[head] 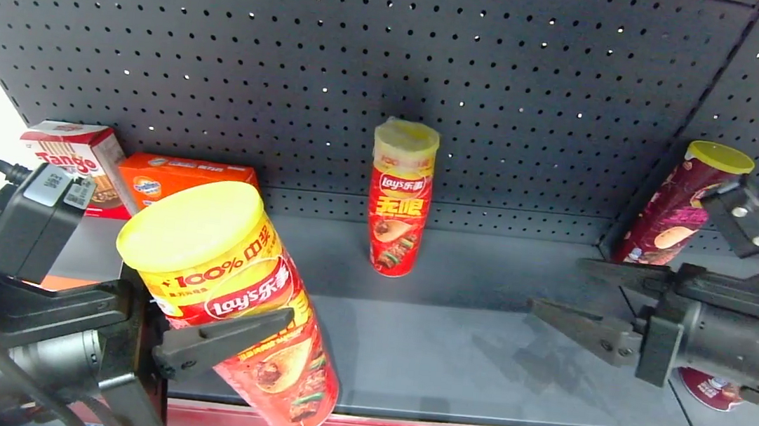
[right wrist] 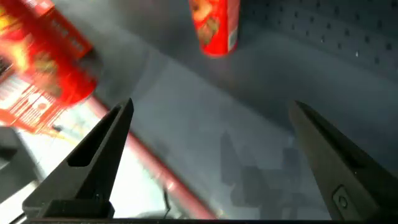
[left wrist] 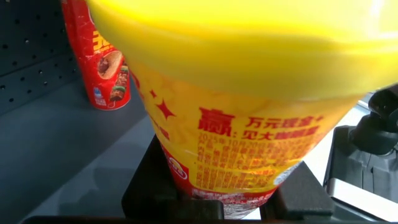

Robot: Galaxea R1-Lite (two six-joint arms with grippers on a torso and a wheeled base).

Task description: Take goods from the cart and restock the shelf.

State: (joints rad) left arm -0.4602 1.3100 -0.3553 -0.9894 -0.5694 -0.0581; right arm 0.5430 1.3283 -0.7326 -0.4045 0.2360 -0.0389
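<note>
Shelf bay, one can in the grip of the left gripper (head: 220, 323).

A dark grey perforated metal back panel (head: 368, 49) rises behind a dark grey metal shelf (head: 448, 361) with a red front strip. The left jaws are clenched on a tall cylindrical crisp can with a yellow plastic lid (head: 220, 253). Its label is a yellow band with red lettering over red with food pictures. This can is tilted at the shelf's front left. The right gripper (head: 557, 283) hangs over the shelf's right part, jaws released and spread. A red cylindrical can with a clear lid (head: 400, 201) stands upright at the back centre. A maroon cylindrical can with a yellow lid (head: 676, 209) stands upright at the right. At the back left an orange cardboard box (head: 186, 175) lies beside a red-and-white cardboard box (head: 76, 149).
</note>
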